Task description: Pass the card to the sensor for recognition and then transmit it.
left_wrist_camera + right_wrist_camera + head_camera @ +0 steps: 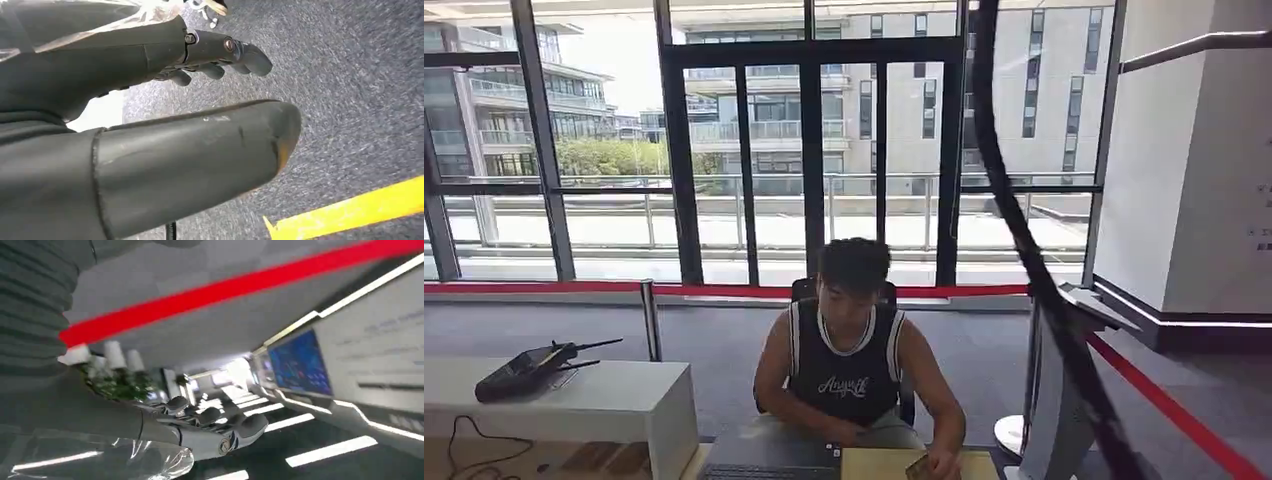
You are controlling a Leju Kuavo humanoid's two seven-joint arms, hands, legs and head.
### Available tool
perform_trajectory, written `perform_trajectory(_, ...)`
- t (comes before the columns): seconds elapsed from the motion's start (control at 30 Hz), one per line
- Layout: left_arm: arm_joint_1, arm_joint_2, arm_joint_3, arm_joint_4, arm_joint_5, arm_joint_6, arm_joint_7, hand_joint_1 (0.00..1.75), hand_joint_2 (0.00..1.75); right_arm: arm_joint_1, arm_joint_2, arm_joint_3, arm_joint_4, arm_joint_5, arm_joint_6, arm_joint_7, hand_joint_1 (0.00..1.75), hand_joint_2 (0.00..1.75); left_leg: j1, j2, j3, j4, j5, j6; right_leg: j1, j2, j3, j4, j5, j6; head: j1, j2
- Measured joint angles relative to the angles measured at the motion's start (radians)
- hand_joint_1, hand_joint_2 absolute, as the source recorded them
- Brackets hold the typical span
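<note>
- A small card, tan or brownish, sits at the very bottom edge of the head view; it is too small to make out any print.
- The card is at a person's hand, over a pale wooden desk. Whether the hand grips it or just touches it cannot be told.
- The person sits behind the desk in a dark sleeveless jersey, head bent down toward the card.
- A dark keyboard lies on the desk just beside the card's spot, on the left of the picture.
- To the right stands a slim grey stand with a slanted top; a thick black cable crosses the view in front of it.
- A red barrier tape runs across the room behind the person, then slants down at the right.
- On the left, a white counter carries a black handheld radio controller.
- Behind everything are tall dark-framed windows looking out at buildings and trees; the floor is grey carpet.
- The left hand hangs over grey carpet with a yellow floor stripe; its fingers are spread apart and hold nothing.
- The right hand has its fingers loosely bent and apart, holding nothing.
</note>
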Motion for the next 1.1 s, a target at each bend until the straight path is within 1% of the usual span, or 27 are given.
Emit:
perform_trajectory(0.1,-0.002,-0.002,0.004,0.0,0.003,0.004,-0.001,0.0,0.0,0.011,0.021,-0.045,0.077,0.011,0.001,0.015,0.0,1.75,0.0,0.0,0.0,0.0,0.0,-0.001,0.0,0.0,0.0,0.0,0.0,0.0,0.0,0.0)
perform_trajectory(0.23,-0.003,-0.003,0.014,0.0,0.006,0.007,0.001,0.0,0.0,0.012,0.038,-0.088,0.149,0.003,0.001,0.019,0.0,1.75,0.0,0.0,0.0,0.0,0.0,-0.001,0.0,0.0,0.0,0.0,-0.001,-0.001,0.0,0.0)
perform_trajectory(0.3,-0.003,-0.004,0.021,0.0,0.017,0.011,0.021,0.0,0.0,0.011,0.04,-0.109,0.199,0.035,0.023,0.017,0.0,1.75,0.001,0.0,0.0,-0.001,0.0,-0.001,0.001,0.0,0.001,0.001,-0.001,-0.001,0.0,0.0)
perform_trajectory(0.33,-0.003,-0.004,0.024,0.0,0.028,0.014,0.034,0.0,0.0,0.009,0.043,-0.119,0.225,0.075,0.025,0.034,0.0,1.75,0.001,0.0,0.0,-0.001,0.0,-0.001,0.001,0.0,0.001,0.001,-0.001,-0.001,0.0,0.0)
perform_trajectory(0.37,-0.003,-0.006,0.025,0.0,0.042,0.022,0.056,0.0,0.0,0.001,0.052,-0.122,0.263,0.131,0.02,0.068,0.0,1.75,0.001,0.001,0.0,-0.001,0.0,-0.001,0.001,0.0,0.001,0.001,-0.001,-0.001,0.0,0.0)
perform_trajectory(0.4,-0.005,-0.009,0.027,0.0,0.054,0.031,0.085,0.0,0.0,-0.01,0.062,-0.124,0.308,0.175,0.018,0.119,0.0,1.75,0.001,0.002,0.001,-0.001,0.0,-0.001,0.002,0.002,0.001,0.001,0.0,-0.002,0.0,0.0)
perform_trajectory(0.47,-0.007,-0.019,0.034,0.0,0.064,0.054,0.133,0.0,0.0,-0.018,0.088,-0.124,0.377,0.21,0.028,0.197,0.0,1.75,0.001,0.002,0.001,-0.001,0.0,-0.002,0.001,0.002,0.001,0.001,-0.001,-0.001,0.0,0.0)
perform_trajectory(0.53,-0.007,-0.028,0.04,0.0,0.066,0.071,0.156,0.0,0.0,-0.021,0.112,-0.123,0.427,0.213,0.061,0.247,0.0,1.75,0.001,0.0,0.001,-0.001,0.001,-0.002,0.001,0.0,0.001,0.001,-0.001,-0.001,0.0,0.0)
perform_trajectory(0.6,-0.007,-0.035,0.042,0.0,0.062,0.08,0.166,0.0,0.0,-0.021,0.132,-0.121,0.477,0.214,0.112,0.294,0.0,1.75,0.002,0.0,0.001,-0.001,0.001,-0.002,0.002,0.0,0.001,0.001,-0.001,-0.001,0.0,0.0)
perform_trajectory(0.63,-0.007,-0.037,0.042,0.0,0.059,0.082,0.167,0.0,0.0,-0.019,0.14,-0.12,0.499,0.214,0.149,0.313,0.0,1.75,0.002,0.0,0.001,-0.001,0.001,-0.002,0.002,0.0,0.001,0.001,-0.001,-0.001,0.0,0.0)
perform_trajectory(0.67,-0.007,-0.037,0.043,0.0,0.057,0.082,0.167,0.0,0.0,-0.015,0.145,-0.118,0.523,0.214,0.202,0.334,0.0,1.75,0.002,0.0,0.001,-0.001,0.001,-0.002,0.002,0.0,0.001,0.001,-0.001,-0.002,0.0,0.0)
perform_trajectory(0.7,-0.007,-0.039,0.043,0.0,0.052,0.082,0.164,0.0,0.0,-0.009,0.149,-0.114,0.541,0.214,0.275,0.356,0.0,1.75,0.002,0.0,0.001,-0.001,0.001,-0.002,0.002,0.0,0.001,0.001,-0.001,-0.002,0.0,0.0)
perform_trajectory(0.73,-0.007,-0.039,0.043,0.0,0.047,0.079,0.16,0.0,0.0,-0.001,0.154,-0.112,0.557,0.212,0.311,0.364,0.0,1.75,0.002,0.0,0.0,-0.001,0.001,-0.003,0.002,0.0,0.001,0.001,-0.001,-0.002,0.0,0.0)
perform_trajectory(0.87,-0.007,-0.04,0.043,0.0,0.033,0.067,0.146,0.0,0.0,0.023,0.164,-0.108,0.603,0.203,0.361,0.364,0.0,1.75,0.002,-0.001,0.0,-0.001,0.001,-0.003,0.002,0.0,0.001,0.001,-0.001,-0.002,0.0,0.0)
perform_trajectory(1.03,-0.007,-0.04,0.043,0.0,0.017,0.059,0.118,0.0,0.0,0.055,0.169,-0.107,0.64,0.175,0.371,0.352,0.0,1.75,0.002,0.0,0.0,-0.001,0.0,-0.003,0.001,0.0,0.001,0.001,-0.002,-0.002,0.0,0.0)
perform_trajectory(1.1,-0.007,-0.038,0.043,0.0,0.014,0.036,0.096,0.0,0.0,0.064,0.171,-0.107,0.651,0.172,0.381,0.346,0.0,1.75,0.002,0.0,0.0,-0.001,0.0,-0.003,0.001,0.0,0.001,0.001,-0.002,-0.002,0.0,0.0)
